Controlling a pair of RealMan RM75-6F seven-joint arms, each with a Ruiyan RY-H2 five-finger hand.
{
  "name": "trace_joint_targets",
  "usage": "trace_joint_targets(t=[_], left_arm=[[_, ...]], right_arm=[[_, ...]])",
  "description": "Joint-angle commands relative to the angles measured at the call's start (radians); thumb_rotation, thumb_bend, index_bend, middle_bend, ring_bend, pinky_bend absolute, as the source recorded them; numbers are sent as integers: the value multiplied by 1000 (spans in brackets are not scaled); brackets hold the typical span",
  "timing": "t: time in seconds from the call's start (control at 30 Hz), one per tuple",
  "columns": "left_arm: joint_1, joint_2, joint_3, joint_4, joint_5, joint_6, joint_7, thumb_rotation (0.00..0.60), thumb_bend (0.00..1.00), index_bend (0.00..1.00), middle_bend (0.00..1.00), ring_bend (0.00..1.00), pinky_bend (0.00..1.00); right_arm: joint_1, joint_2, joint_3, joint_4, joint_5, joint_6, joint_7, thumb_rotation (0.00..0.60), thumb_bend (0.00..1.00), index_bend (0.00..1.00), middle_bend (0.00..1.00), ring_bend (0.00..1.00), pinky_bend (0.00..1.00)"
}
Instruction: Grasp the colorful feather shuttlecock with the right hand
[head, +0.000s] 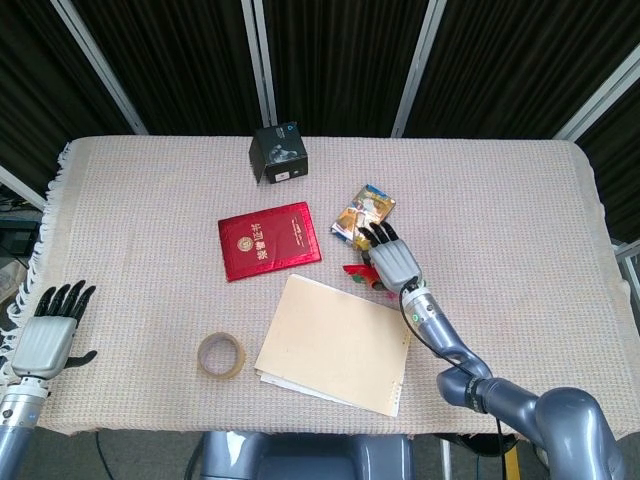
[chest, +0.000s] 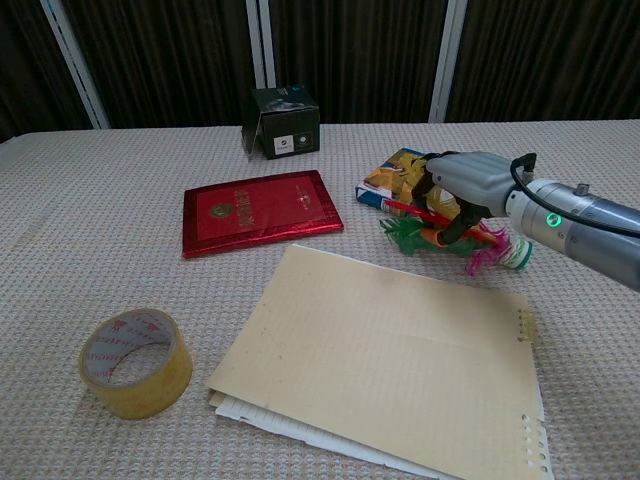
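The colorful feather shuttlecock (chest: 486, 247) lies just past the far edge of the tan folder, with red, green, orange and magenta feathers and a white-green base to the right. My right hand (chest: 458, 192) sits on top of it, fingers and thumb curled around the bunched feathers. In the head view the right hand (head: 393, 262) covers most of the shuttlecock (head: 357, 271); only a few red and green feather tips show at its left. My left hand (head: 50, 335) rests far off at the table's front left edge, fingers spread and holding nothing.
A tan folder (chest: 390, 350) over white sheets lies directly in front of the shuttlecock. A snack packet (chest: 392, 176) sits just behind the right hand. A red booklet (chest: 260, 210), a black box (chest: 285, 122) and a tape roll (chest: 135, 362) lie to the left.
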Motion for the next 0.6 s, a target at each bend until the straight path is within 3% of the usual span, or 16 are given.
trace_joint_targets(t=[0.03,0.43,0.6], left_arm=[[0,1,2,-1,3,1,-3,582,89,0,0,0,0],[1,4,26,-18,36,7,-1,586,88,0,0,0,0],[1,5,37,-34,58,17,4,583,89,0,0,0,0]], right_arm=[[-25,42,-1,-55,1,38,-27,600,427,718,101,0,0],[-216,346,-12,-451,42,252,-158,600,424,685,93,0,0],[-275,439,-32,-572,32,308,-166,600,421,555,20,0,0]])
